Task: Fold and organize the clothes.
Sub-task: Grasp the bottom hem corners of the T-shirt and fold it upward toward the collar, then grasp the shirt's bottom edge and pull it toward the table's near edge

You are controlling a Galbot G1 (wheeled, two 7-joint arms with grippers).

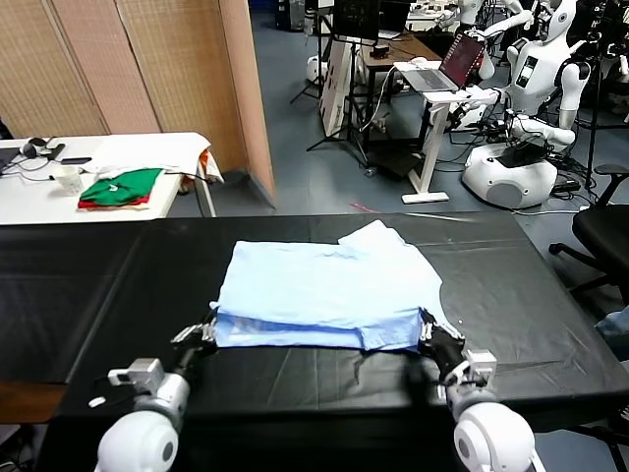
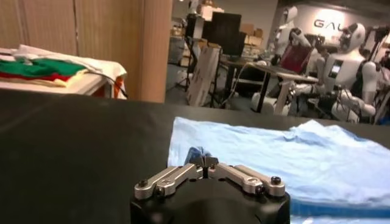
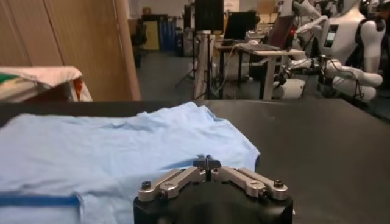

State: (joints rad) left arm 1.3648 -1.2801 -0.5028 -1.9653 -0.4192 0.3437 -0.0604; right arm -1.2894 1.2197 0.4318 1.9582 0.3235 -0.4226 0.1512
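The pale sky-blue short-sleeved T-shirt of thin soft fabric lies spread on my black-covered work table, its long axis running left to right across my view, with one sleeve poking out at the far right corner. The near hem is doubled over into a darker blue band. I can read no lettering on the shirt; only part of a wall sign, "GAL", shows in the left wrist view.

My left gripper sits at the near left corner, fingers together and seemingly pinching the folded edge. My right gripper is pressed shut at the near right corner, touching the cloth. Bare black table lies open on both sides and beyond the shirt. A folded green and red garment pile rests on a white side table, well apart.
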